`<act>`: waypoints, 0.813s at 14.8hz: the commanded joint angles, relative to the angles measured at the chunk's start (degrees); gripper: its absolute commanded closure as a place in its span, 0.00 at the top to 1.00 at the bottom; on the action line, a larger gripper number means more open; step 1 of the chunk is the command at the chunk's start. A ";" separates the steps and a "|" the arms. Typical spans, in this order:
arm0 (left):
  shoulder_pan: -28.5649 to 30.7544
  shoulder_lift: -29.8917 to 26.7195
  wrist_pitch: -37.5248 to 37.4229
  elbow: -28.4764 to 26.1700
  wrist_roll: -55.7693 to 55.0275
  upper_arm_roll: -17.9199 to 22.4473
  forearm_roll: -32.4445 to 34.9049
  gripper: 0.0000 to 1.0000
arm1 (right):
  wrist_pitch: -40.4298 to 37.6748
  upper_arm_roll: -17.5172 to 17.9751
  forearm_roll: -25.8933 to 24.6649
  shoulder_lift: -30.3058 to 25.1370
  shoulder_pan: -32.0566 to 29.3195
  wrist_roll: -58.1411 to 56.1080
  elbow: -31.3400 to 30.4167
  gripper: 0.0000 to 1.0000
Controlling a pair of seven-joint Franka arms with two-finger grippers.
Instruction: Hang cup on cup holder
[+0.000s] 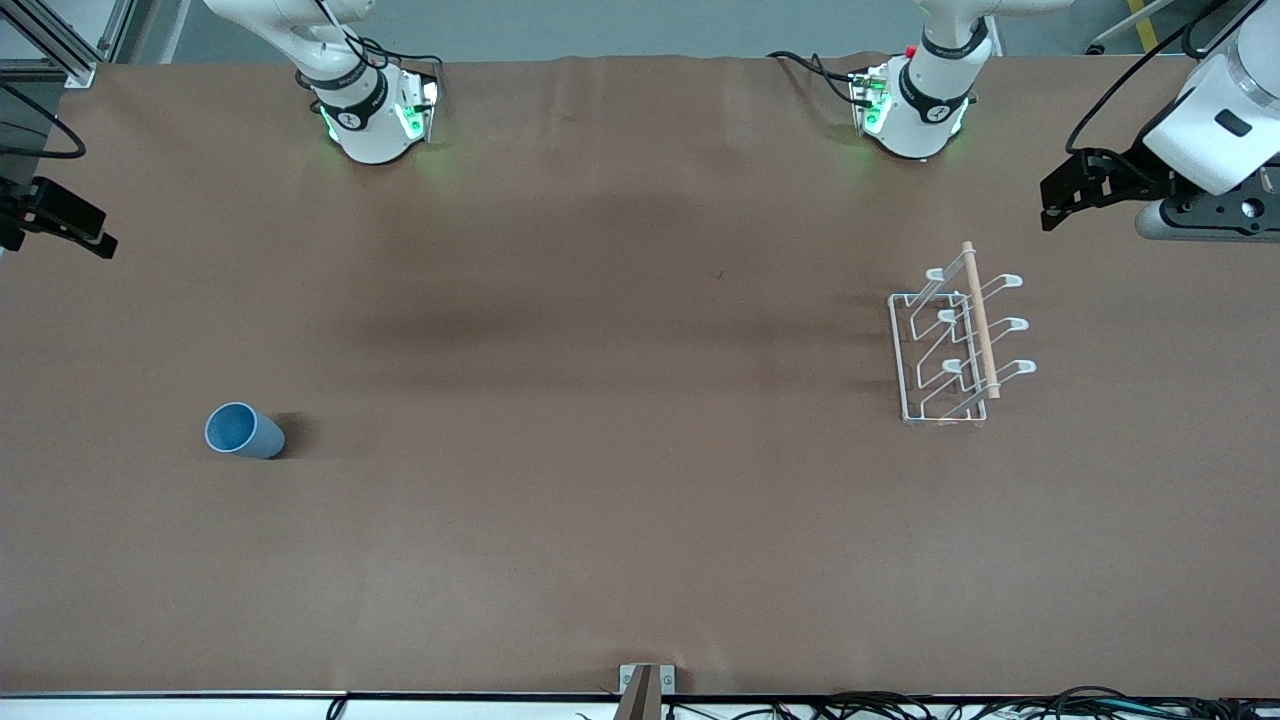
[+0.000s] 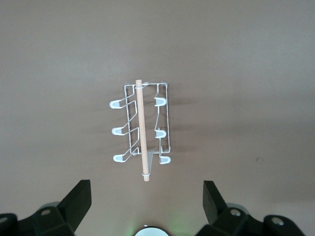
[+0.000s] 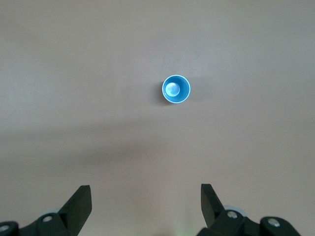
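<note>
Toward the right arm's end of the table: the light-blue cup (image 1: 244, 431) stands upright, mouth up, alone on the brown table (image 1: 600, 500).
Cup holder: the white wire cup holder (image 1: 955, 345) with its wooden rod (image 1: 981, 320) stands toward the left arm's end, well apart from the cup, with all six prongs bare.
Right tool: the right tool (image 3: 145, 209) hangs high above the table near its end, fingers spread wide, with the cup in its wrist view and nothing held.
Left tool: the left tool (image 2: 145, 209) waits above the table near the cup holder, fingers likewise apart, holding nothing.
Step in hand: by my reading, the reach for the cup, not yet begun.
Doing it well: come down centred over the cup and pinch one wall at the rim, one finger inside and one outside. A firm pinch should allow turning it mouth-down later for a prong.
Risk: a light tumbler tips easily if a finger clips the rim.
</note>
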 commanded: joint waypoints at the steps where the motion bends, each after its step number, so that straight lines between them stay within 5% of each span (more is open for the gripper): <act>1: -0.23 0.49 0.01 1.14 0.43 0.37 -0.58 1.00 | 0.11 0.54 -0.70 -0.29 -0.62 -0.18 -0.50 0.98; 12: -0.14 0.93 0.27 1.23 0.34 0.46 -0.49 1.00 | 0.99 0.54 -0.70 0.33 -1.49 -0.62 -0.50 0.98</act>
